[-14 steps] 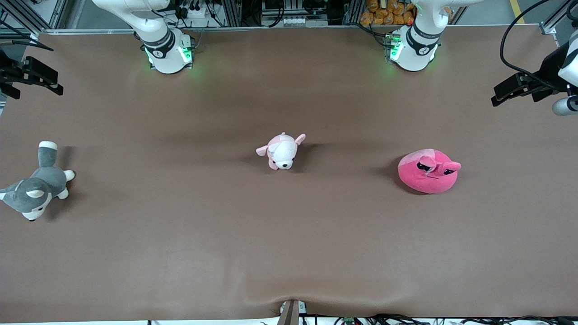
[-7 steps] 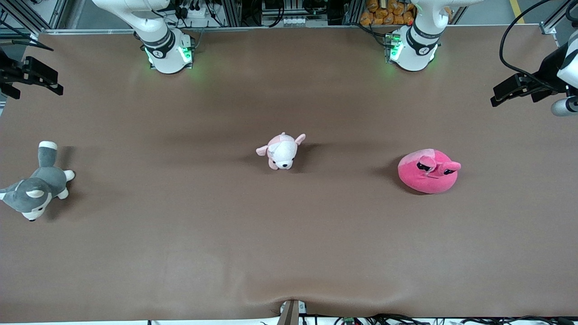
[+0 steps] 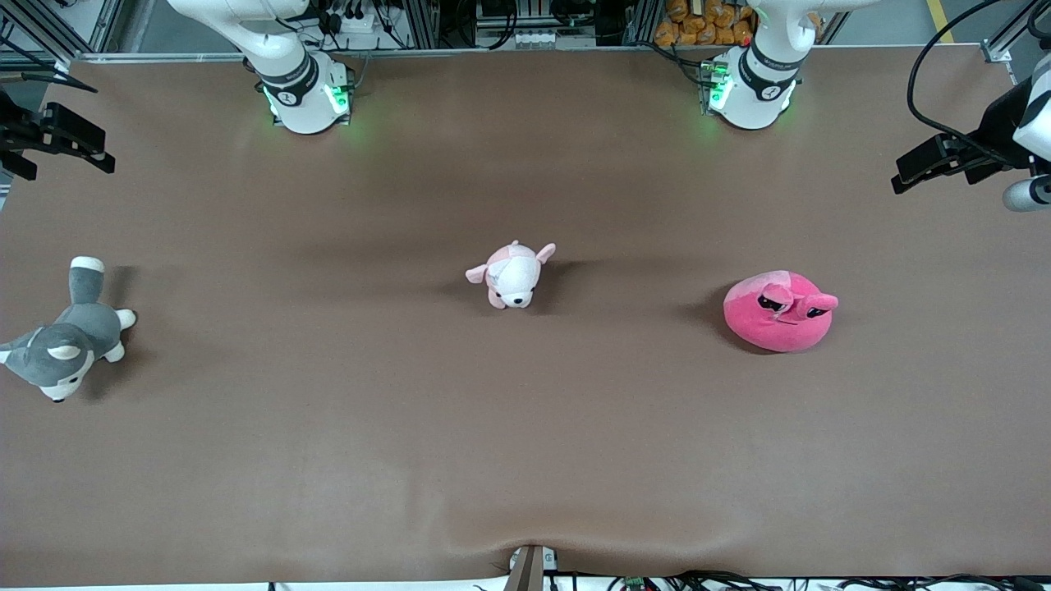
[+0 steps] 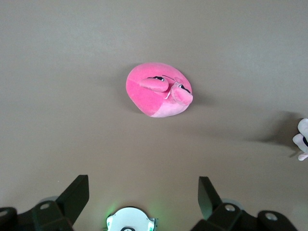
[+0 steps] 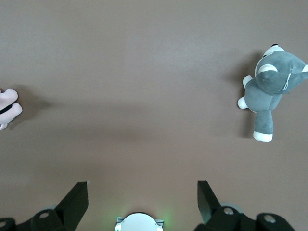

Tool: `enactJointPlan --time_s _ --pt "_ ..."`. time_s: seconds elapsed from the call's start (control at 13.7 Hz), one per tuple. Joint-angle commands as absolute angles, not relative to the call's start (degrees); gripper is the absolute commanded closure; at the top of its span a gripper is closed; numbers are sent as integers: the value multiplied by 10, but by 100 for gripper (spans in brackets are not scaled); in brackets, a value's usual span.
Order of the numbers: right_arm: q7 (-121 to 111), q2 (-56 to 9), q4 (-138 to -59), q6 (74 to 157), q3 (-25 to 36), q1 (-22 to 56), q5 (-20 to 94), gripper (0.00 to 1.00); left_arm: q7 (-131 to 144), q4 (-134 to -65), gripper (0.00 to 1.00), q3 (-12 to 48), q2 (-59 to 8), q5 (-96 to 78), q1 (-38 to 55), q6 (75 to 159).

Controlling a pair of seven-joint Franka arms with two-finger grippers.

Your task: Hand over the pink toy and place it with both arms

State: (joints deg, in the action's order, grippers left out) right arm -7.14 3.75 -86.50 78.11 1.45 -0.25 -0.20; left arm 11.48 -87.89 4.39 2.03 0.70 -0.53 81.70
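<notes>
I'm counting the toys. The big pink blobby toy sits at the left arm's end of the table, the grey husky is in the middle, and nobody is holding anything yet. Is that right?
Almost. The middle toy is the pale pink-and-white puppy, not the grey husky, which lies at the right arm's end of the table, as the front view shows. The pink toy does sit at the left arm's end, and nothing is held.

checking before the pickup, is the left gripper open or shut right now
Open. In the left wrist view the left gripper shows its two black fingers spread wide with nothing between them, high over the table with the pink toy below.
</notes>
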Motion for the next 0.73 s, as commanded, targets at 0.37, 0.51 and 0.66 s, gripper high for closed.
enactJointPlan --time_s 0.37,0.51,0.66 --pt "-68 42 -865 777 14 -6 -2 0 127 -873 0 44 11 13 -4 802" --pt "-68 42 -865 777 14 -5 -2 0 141 -890 0 42 10 13 -6 809" --pt "-68 42 -865 777 14 -6 -2 0 191 -896 0 41 5 13 -10 816"
